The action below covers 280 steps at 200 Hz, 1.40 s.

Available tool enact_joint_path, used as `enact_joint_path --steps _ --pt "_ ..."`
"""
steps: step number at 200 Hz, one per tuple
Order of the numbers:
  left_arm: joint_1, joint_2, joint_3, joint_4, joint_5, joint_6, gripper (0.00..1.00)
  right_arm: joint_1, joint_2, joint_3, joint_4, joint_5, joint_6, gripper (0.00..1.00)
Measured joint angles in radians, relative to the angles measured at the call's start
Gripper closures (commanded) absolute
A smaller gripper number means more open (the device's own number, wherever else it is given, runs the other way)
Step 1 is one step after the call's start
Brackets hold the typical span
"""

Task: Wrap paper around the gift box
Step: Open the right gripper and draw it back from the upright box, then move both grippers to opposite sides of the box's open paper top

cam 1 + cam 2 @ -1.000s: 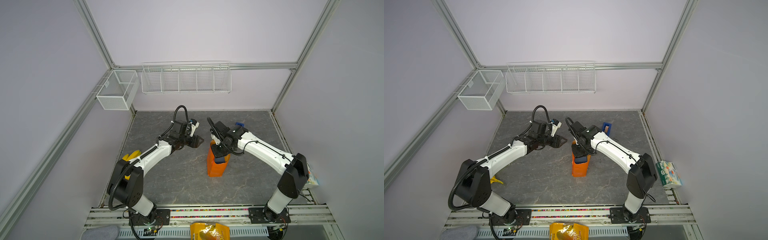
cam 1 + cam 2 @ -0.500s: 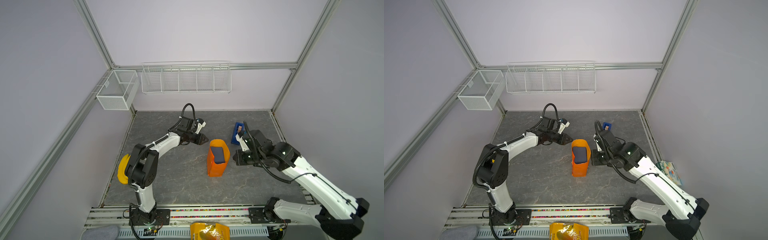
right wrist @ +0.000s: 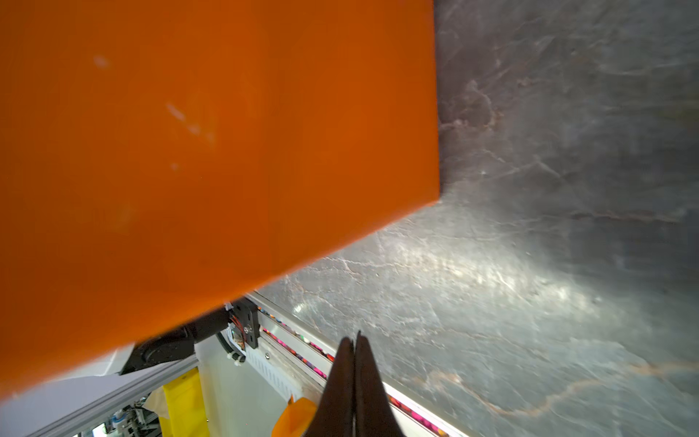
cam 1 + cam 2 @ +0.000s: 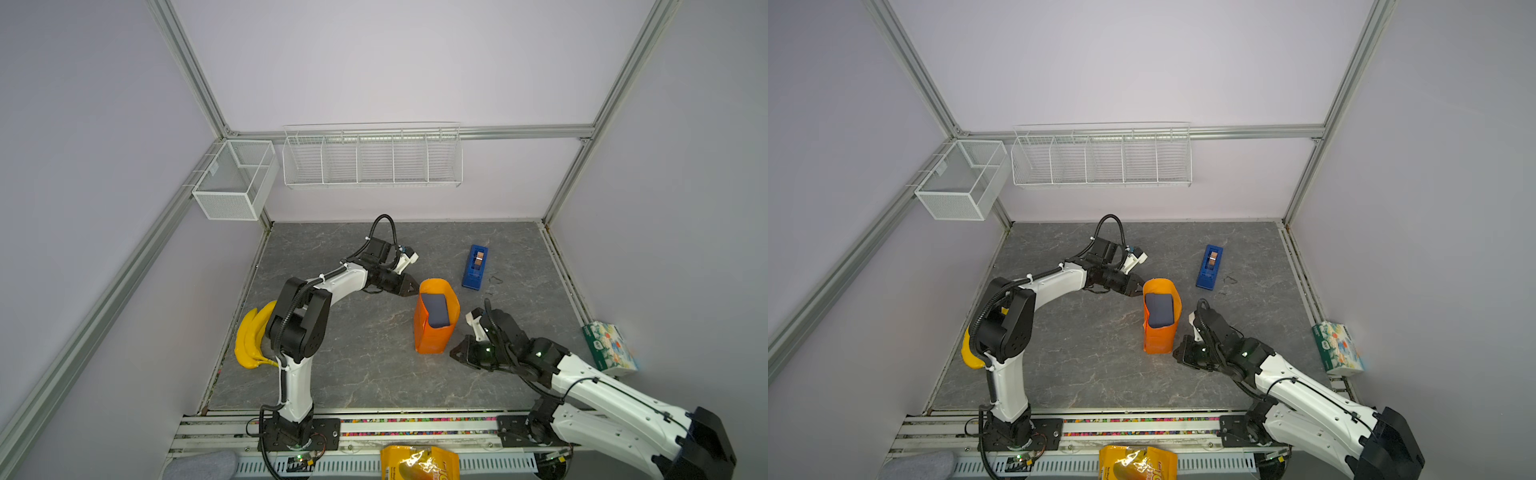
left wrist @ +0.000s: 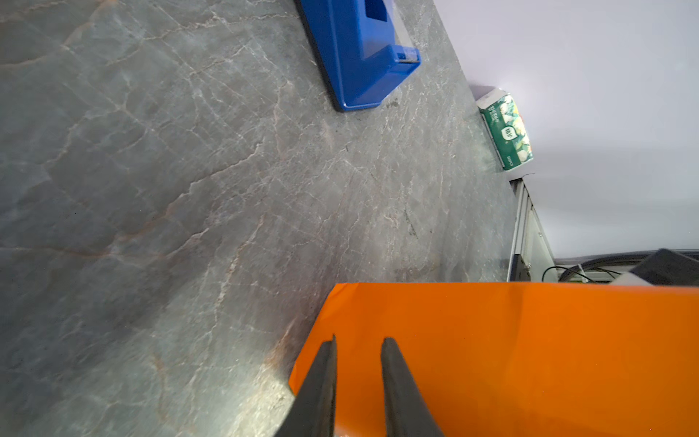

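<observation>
The orange paper [image 4: 432, 338] [image 4: 1158, 338] stands curled up like an open tube around the dark navy gift box [image 4: 435, 309] [image 4: 1159, 309], whose top shows inside it. My left gripper [image 4: 415, 287] [image 4: 1140, 289] is at the paper's far left rim. In the left wrist view its jaws [image 5: 357, 340] stand a narrow gap apart, with the paper's wall [image 5: 529, 359] right behind them and nothing visibly pinched. My right gripper [image 4: 454, 356] [image 4: 1177, 352] sits low by the paper's near right corner, apart from it. In the right wrist view it [image 3: 354, 336] is shut and empty beside the paper [image 3: 208, 151].
A bright blue tape dispenser [image 4: 475, 266] [image 5: 359, 56] lies behind the paper on the right. Bananas [image 4: 251, 336] lie at the left edge, a tissue pack [image 4: 609, 349] at the right edge, and a yellow snack bag [image 4: 419, 461] sits below the front rail. Wire baskets [image 4: 372, 158] hang on the back wall.
My right gripper left the top of the box and drew back low to the near right. My left gripper moved right to the paper's rim while its jaws narrowed.
</observation>
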<state>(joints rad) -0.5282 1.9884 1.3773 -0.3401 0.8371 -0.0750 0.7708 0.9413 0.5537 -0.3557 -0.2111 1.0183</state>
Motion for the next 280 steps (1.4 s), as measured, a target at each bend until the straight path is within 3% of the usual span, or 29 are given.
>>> enact_joint_path --steps 50,97,173,280 --pt "0.008 0.004 -0.003 0.012 0.048 -0.008 0.82 -0.015 0.048 0.001 0.126 0.030 0.047 0.93" --pt "0.063 -0.034 -0.104 0.057 0.050 -0.035 0.84 -0.100 0.150 0.061 0.141 0.022 0.028 0.94" --pt "0.142 -0.185 -0.245 0.077 -0.002 -0.049 0.85 -0.210 0.373 0.259 0.117 -0.057 -0.130 0.93" --pt "0.157 -0.384 -0.443 0.113 -0.146 -0.121 0.84 -0.298 0.620 0.497 0.084 -0.171 -0.381 0.93"
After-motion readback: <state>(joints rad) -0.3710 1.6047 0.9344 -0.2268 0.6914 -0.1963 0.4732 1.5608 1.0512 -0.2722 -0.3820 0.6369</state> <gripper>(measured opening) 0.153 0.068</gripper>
